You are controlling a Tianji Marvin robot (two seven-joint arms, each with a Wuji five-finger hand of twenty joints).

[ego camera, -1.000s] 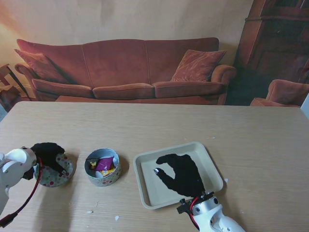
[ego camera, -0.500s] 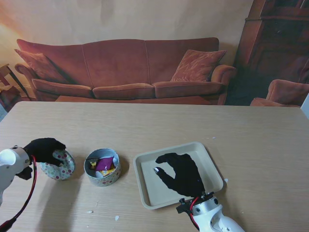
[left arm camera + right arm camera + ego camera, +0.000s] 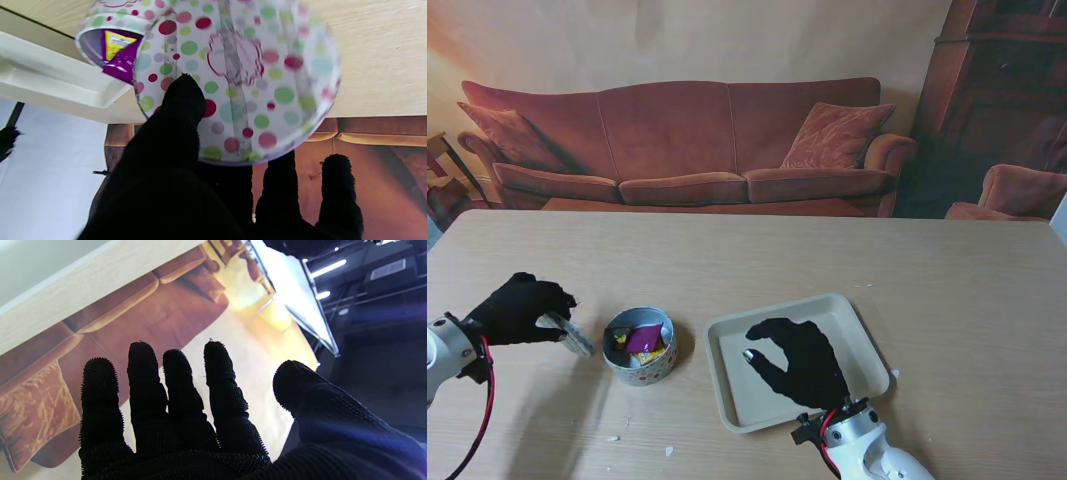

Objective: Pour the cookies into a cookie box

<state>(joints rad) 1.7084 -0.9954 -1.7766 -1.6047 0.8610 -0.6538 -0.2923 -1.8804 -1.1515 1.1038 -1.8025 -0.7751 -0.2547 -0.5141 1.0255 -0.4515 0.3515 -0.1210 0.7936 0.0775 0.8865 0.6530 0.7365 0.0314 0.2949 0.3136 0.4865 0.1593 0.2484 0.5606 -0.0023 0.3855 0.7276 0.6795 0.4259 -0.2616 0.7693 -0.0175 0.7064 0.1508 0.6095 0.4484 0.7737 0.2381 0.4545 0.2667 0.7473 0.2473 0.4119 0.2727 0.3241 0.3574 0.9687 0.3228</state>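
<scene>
L hand is gripping the dotted lid, tilted, w/ fingers pinching it, just left of the open cookie box. R hand is hovering over the tray, fingers spread, holding nothing.

My left hand wears a black knitted glove, matt and fuzzy; my right hand has the same cloth, its palm studded with tiny rough grip dots. The polka-dot lid beside the cookie box looks like thin printed tin with a light sheen. A glossy purple foil wrapper sits in that box. The tray to the box's right looks like smooth, matt cream plastic. The table is pale matt wood grain.
</scene>
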